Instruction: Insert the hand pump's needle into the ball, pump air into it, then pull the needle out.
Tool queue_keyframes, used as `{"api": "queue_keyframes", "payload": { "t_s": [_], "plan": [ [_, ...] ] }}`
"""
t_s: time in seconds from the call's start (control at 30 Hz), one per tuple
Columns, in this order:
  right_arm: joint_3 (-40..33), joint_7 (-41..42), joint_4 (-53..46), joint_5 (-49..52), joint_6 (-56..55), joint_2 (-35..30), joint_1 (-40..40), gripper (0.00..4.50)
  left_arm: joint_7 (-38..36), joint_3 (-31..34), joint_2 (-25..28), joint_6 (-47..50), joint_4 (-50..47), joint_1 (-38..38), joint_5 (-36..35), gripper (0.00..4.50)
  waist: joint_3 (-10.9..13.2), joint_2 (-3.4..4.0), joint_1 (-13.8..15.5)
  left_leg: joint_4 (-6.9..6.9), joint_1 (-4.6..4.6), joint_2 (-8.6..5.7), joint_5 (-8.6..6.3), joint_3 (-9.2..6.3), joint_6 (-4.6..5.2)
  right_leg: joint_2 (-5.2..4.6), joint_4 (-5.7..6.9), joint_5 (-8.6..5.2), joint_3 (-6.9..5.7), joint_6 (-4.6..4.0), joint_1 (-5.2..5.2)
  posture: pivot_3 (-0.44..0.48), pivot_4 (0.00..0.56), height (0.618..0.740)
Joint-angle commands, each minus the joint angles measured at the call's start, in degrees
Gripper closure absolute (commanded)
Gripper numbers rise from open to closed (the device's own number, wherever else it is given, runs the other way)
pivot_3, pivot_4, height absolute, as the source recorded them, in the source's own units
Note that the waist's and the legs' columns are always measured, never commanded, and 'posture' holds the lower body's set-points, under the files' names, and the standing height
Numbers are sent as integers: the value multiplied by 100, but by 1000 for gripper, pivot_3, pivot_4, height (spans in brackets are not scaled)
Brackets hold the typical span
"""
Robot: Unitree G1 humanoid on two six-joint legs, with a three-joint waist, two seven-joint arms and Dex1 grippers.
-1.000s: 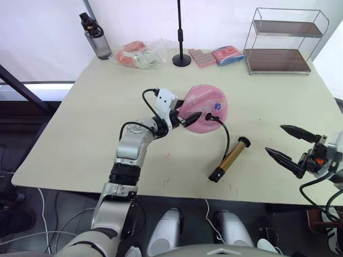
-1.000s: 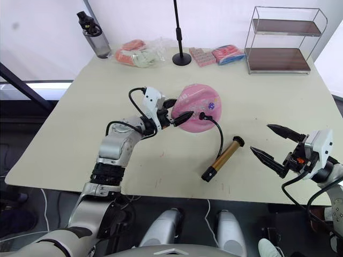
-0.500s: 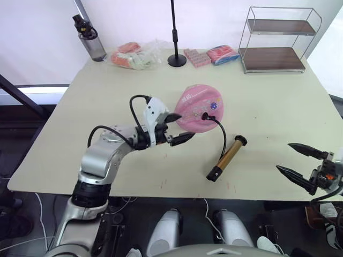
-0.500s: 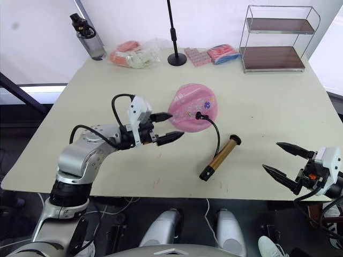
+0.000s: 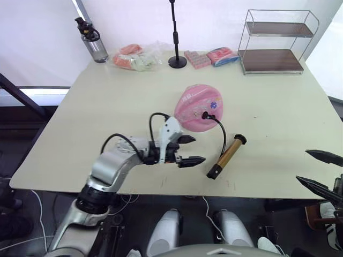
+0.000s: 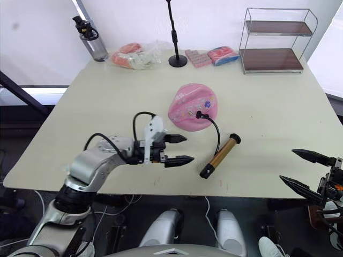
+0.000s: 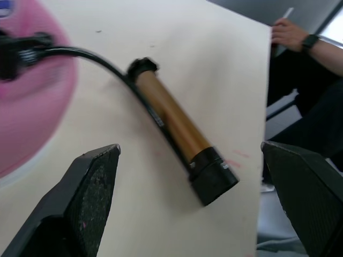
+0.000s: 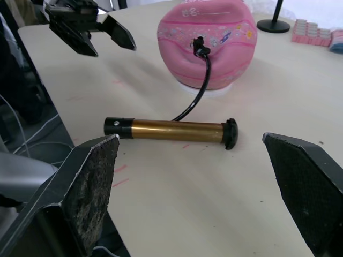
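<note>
The hand pump (image 5: 226,157) lies flat on the table (image 5: 107,107), just in front of the ball (image 5: 199,107), its black hose arching up to a fitting plugged into the ball's upper face; the needle itself cannot be made out. The ball, pink and somewhat flattened, rests on the table near the middle.

The left gripper (image 5: 187,150) hovers low over the table just beside the pump's nearer end cap, on the side away from the right gripper, with its fingers spread wide and holding nothing. In the left wrist view the pump (image 7: 179,134) lies between the two parted fingers (image 7: 88,198), untouched. The right gripper (image 5: 321,171) sits well apart from the pump, off the table's near corner, its fingers likewise parted and empty.

Beyond the ball, along the table's far edge: a water bottle (image 5: 92,42), a clear bag of packets (image 5: 136,56), a black stand base (image 5: 177,61), pink packets (image 5: 211,57) and a wire shelf rack (image 5: 274,40). A person's hand (image 7: 292,35) shows past the table edge in the left wrist view.
</note>
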Motion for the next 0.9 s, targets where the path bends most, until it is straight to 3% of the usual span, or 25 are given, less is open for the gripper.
{"api": "queue_keyframes", "payload": {
  "t_s": [0.03,0.3,0.6,0.9],
  "plan": [
    [-233,-50,-277,139,40,-41,69,0,110,-336,-183,5,217,-278,208,31,0,0,1,0,0,0,0,1,0,0,0,0,0,0,0,0,150,731],
    [-119,-253,-609,46,1,98,240,0,569,-1303,-960,313,1033,-1051,925,31,2,-3,39,3,-5,-10,-3,7,6,2,-1,12,3,24,-3,0,150,731],
    [-118,-487,-905,64,30,175,339,0,691,-2186,-1159,657,1604,-1216,1549,31,2,-4,58,3,-2,-7,-5,11,9,3,0,12,6,25,-3,0,150,731],
    [-109,-530,-927,49,-38,249,386,0,1048,-2294,-1382,539,1870,-1092,1929,31,1,-3,71,6,0,0,-5,14,9,4,0,13,11,24,-2,0,150,731]
  ]
}}
